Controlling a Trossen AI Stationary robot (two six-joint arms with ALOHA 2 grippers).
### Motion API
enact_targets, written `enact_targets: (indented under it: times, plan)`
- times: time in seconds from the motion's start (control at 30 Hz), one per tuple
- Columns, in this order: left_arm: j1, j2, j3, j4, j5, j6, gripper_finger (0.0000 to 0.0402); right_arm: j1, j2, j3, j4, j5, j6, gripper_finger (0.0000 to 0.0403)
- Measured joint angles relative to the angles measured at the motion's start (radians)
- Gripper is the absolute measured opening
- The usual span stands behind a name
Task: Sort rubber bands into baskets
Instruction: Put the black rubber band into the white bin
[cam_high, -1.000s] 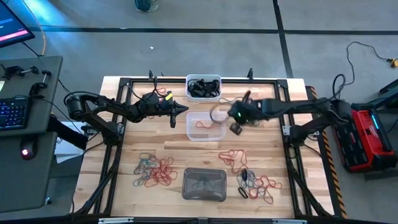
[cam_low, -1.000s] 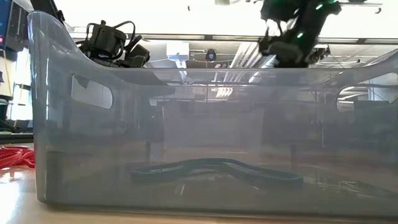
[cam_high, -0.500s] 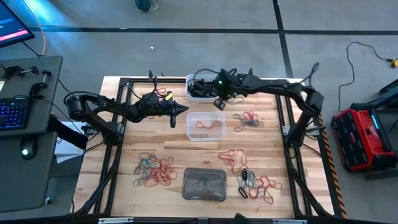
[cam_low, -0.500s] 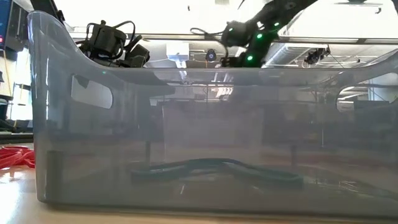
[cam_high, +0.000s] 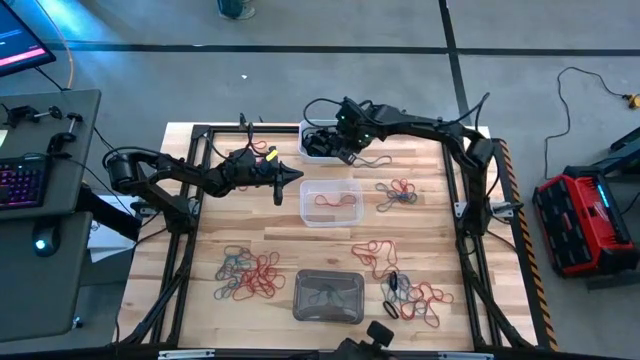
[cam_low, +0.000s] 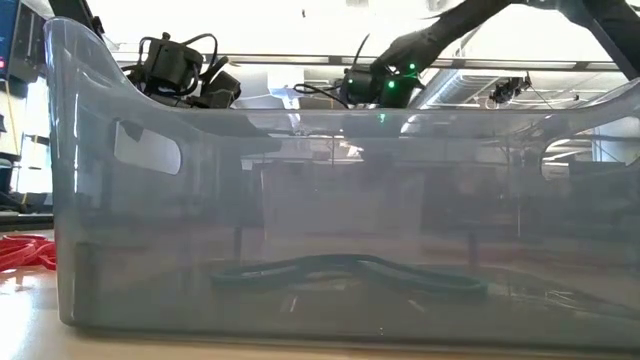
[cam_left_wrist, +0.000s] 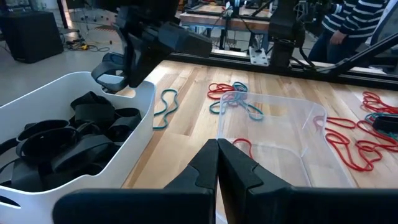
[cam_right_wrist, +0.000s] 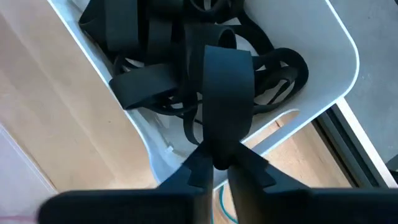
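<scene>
The white basket (cam_high: 327, 140) stands at the far middle and is full of black rubber bands (cam_right_wrist: 155, 81). My right gripper (cam_right_wrist: 219, 163) hovers over it (cam_high: 347, 148), shut on one wide black band (cam_right_wrist: 227, 93). In front of the white basket stands the clear basket (cam_high: 330, 203), with a red band (cam_high: 335, 200) inside. The grey basket (cam_high: 328, 296) near the front edge holds a teal band (cam_low: 340, 272). My left gripper (cam_high: 295, 178) waits shut, just left of the clear basket. My right gripper pinches one end of the wide black band (cam_right_wrist: 217, 149) between its two fingertips. The fingers slant steeply down from the table's right. The band's loop reaches beyond the fingertips, over the inside of the white basket. Whether it touches the bands below, I cannot tell.
Loose red, teal and black bands lie in heaps at the near left (cam_high: 248, 273), the right middle (cam_high: 397, 193) and the near right (cam_high: 415, 298). A teal band (cam_high: 372, 160) lies right of the white basket. A black metal frame (cam_high: 200, 130) edges the table.
My right gripper has swung from the right side of the clear basket toward the far left, carrying the black band, and now stands over the white basket.
</scene>
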Motion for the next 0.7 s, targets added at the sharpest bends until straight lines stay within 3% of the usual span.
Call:
enact_targets:
  times: [0.23, 0.4, 0.57, 0.7]
  plan:
    - [0.000, 0.000, 0.000, -0.001, 0.000, 0.000, 0.0000, 0.000, 0.000, 0.000, -0.001, -0.001, -0.009, 0.0118]
    - [0.000, 0.000, 0.000, -0.001, 0.000, 0.000, 0.0000, 0.000, 0.000, 0.000, -0.009, -0.001, -0.035, 0.0134]
    - [0.000, 0.000, 0.000, -0.001, 0.000, 0.000, 0.0000, 0.011, -0.008, 0.000, -0.043, 0.003, -0.069, 0.0112]
    - [0.000, 0.000, 0.000, -0.003, 0.000, 0.000, 0.0000, 0.059, -0.049, -0.001, -0.072, 0.006, -0.090, 0.0043]
